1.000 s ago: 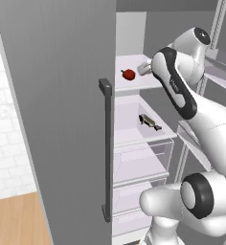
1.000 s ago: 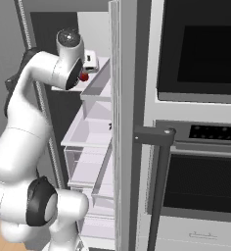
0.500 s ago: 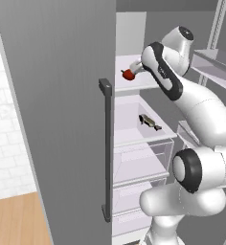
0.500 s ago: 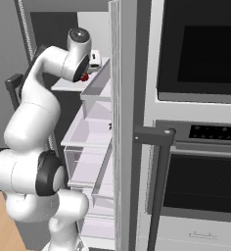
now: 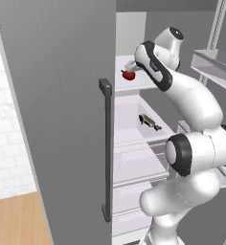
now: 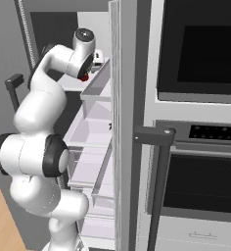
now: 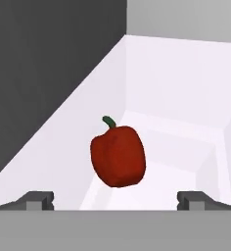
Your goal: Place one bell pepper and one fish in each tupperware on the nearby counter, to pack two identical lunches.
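Hand (image 7: 115, 202) now nearer — glossy, blocky red bell pepper (image 7: 118, 156) between spread fingertips.

Gripper (image 7: 115, 200) tips barely poke up at the hand view's bottom edge. In the left base view the arm covers the hand beside the bell pepper (image 5: 129, 74) (contact can't be judged). Fish (image 5: 150, 121) too small for detail. Fridge door (image 5: 62, 115) cut off top and bottom.
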{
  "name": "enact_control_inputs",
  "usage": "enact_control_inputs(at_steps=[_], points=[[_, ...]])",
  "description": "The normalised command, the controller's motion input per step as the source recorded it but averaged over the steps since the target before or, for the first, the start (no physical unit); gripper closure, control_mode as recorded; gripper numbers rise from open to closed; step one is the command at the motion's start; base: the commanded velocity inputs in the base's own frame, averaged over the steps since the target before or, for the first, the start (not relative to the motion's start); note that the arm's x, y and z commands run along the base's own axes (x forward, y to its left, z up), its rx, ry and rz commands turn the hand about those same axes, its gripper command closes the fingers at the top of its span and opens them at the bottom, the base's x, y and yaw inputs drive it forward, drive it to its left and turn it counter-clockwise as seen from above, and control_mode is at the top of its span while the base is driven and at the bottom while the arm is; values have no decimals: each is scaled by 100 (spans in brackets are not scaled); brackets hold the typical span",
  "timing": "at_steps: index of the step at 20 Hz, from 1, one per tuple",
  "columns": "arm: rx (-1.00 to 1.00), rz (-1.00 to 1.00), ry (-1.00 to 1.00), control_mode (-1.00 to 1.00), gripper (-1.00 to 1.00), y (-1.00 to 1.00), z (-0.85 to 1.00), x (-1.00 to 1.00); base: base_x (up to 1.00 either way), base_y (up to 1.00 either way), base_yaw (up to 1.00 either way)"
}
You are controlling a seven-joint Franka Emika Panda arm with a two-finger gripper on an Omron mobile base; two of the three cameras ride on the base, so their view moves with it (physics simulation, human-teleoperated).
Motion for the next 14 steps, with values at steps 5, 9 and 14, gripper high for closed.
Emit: enact_control_inputs(at_steps=[5, 9, 14], points=[[-3, 0, 0, -100, -100, 3, -18, 33, 0, 0, 0], [-1, 0, 0, -100, -100, 9, -16, 19, 0, 0, 0], [0, 0, 0, -100, -100, 9, -11, 26, 0, 0, 0]])
